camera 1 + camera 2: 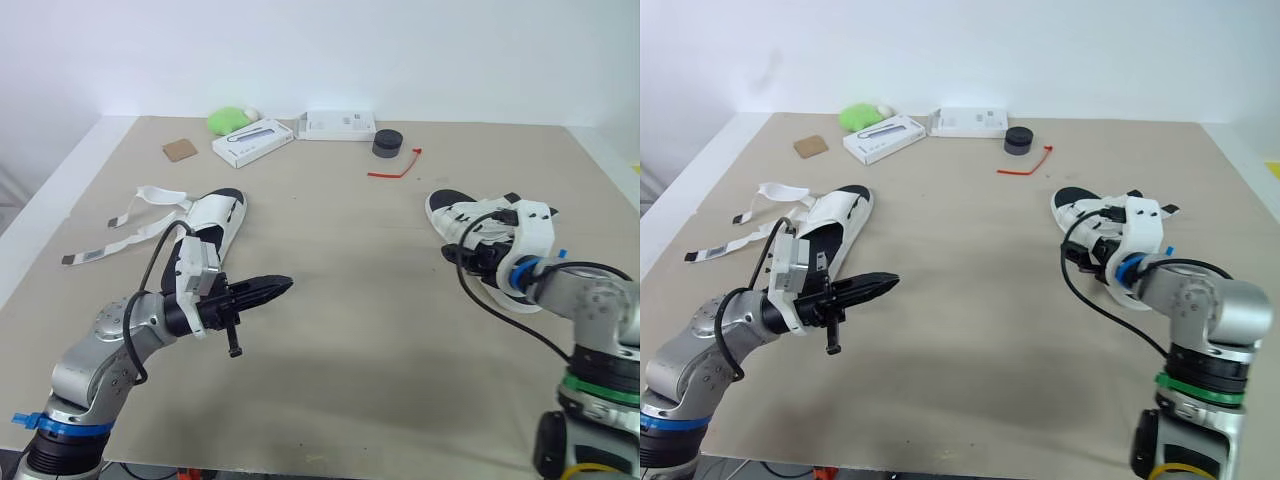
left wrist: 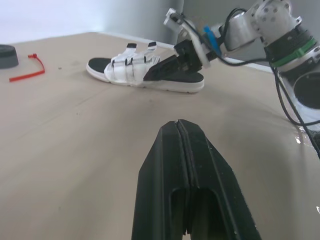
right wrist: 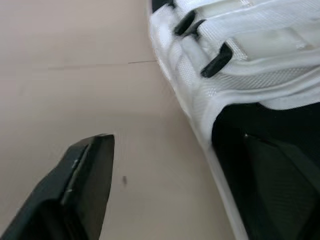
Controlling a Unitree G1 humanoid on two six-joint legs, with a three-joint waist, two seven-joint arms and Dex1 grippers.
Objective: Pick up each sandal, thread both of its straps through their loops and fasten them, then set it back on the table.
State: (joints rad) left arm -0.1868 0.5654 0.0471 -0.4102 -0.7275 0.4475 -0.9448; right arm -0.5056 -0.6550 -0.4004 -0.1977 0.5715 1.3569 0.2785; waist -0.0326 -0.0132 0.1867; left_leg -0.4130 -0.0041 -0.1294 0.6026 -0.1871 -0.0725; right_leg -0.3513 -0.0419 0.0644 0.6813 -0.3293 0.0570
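A white sandal [image 1: 212, 222] with a black footbed lies at the left, its long straps [image 1: 122, 237] undone and spread on the table. A second white sandal [image 1: 468, 224] lies at the right with its straps [image 2: 127, 67] across the foot. My left gripper [image 1: 282, 285] is shut and empty, hovering over the table middle, right of the left sandal. My right gripper [image 1: 482, 258] is open at the right sandal's heel end. In the right wrist view the sandal's white side edge [image 3: 195, 105] lies between the two fingers [image 3: 87, 182].
Along the far edge sit a green object [image 1: 228, 119], two white boxes [image 1: 252, 142] [image 1: 338, 124], a black round puck [image 1: 388, 143], a red zip tie [image 1: 395, 168] and a brown square [image 1: 180, 150]. The beige table [image 1: 350, 330] is bare between the sandals.
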